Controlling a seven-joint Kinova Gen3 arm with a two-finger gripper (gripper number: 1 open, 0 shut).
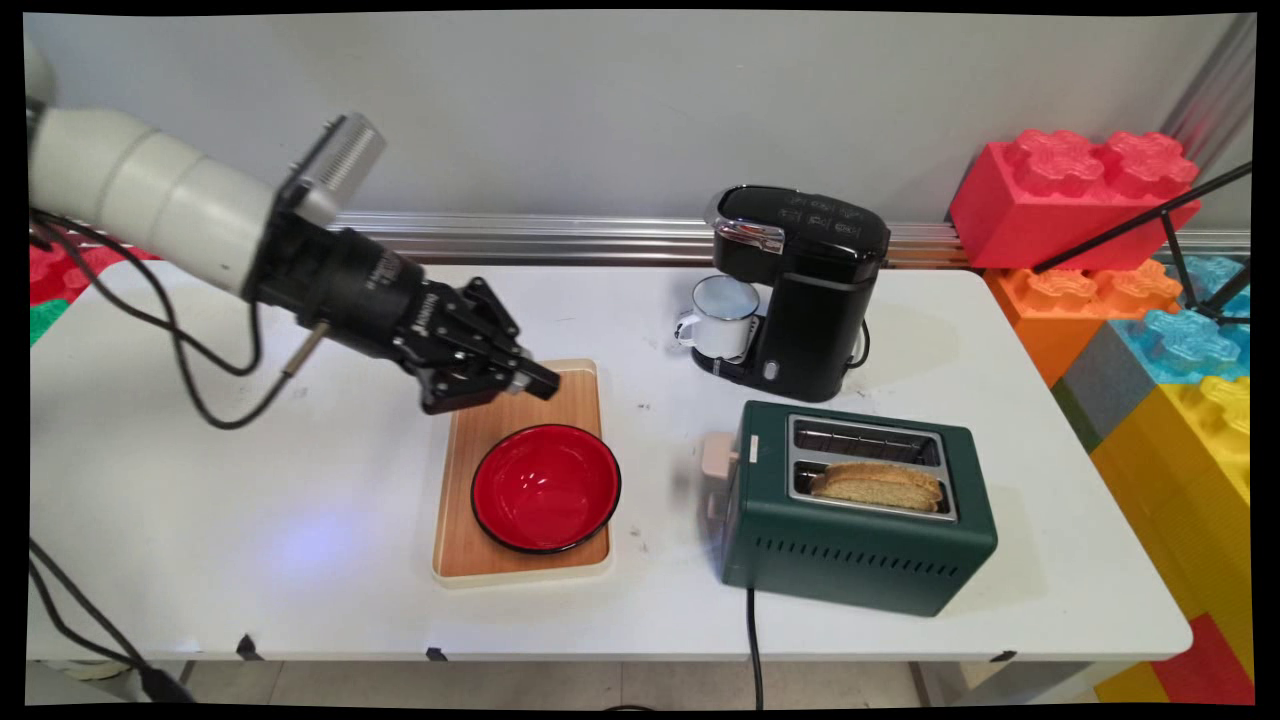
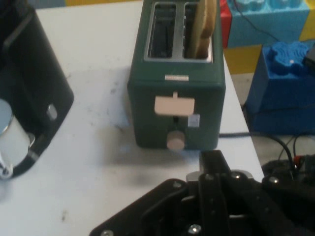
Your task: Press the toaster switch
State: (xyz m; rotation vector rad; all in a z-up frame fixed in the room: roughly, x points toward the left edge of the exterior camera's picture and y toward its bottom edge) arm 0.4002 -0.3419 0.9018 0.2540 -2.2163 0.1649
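Note:
My black gripper [image 1: 540,380] hangs low over the far end of a wooden board [image 1: 575,395], its fingers shut with nothing between them. Just in front of it on the board sits a red bowl [image 1: 545,487] with a black rim, empty. The gripper points right toward a green toaster [image 1: 850,520] with a slice of bread [image 1: 878,484] in its near slot. In the hand view the gripper [image 2: 211,160] faces the toaster's [image 2: 174,98] lever end, and the bread [image 2: 203,24] stands up from the right slot.
A black coffee machine [image 1: 805,290] stands at the back with a white mug [image 1: 722,315] under its spout; both show at the hand view's left, machine [image 2: 29,83] and mug [image 2: 12,132]. Large toy bricks [image 1: 1150,300] are stacked beyond the table's right edge. The toaster's cord [image 1: 752,640] hangs over the front.

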